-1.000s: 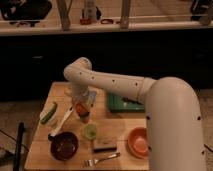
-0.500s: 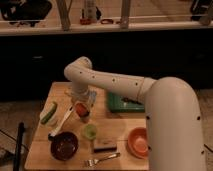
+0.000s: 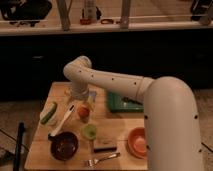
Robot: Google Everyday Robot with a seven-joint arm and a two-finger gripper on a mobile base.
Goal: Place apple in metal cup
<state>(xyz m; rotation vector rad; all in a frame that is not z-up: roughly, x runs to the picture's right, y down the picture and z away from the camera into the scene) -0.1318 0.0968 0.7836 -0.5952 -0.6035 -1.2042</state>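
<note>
The apple (image 3: 83,111) is a small orange-red fruit on the wooden table (image 3: 42,152), left of centre. My gripper (image 3: 82,101) hangs straight down from the white arm (image 3: 107,80), right above the apple and touching or nearly touching it. A small dull grey shape directly under the apple looks like the metal cup (image 3: 85,119). Most of the cup is hidden by the apple, and I cannot tell whether the apple rests in it. A light green cup (image 3: 89,131) stands just in front of them.
A dark bowl (image 3: 65,146) sits front left and an orange bowl (image 3: 137,142) front right. A green tray (image 3: 122,102) is behind right. A cucumber (image 3: 48,113) and a white utensil (image 3: 62,122) lie at left. A fork (image 3: 102,160) and a dark bar (image 3: 105,146) lie in front.
The apple sits very slightly lower than before. Everything else on the table is unmoved.
</note>
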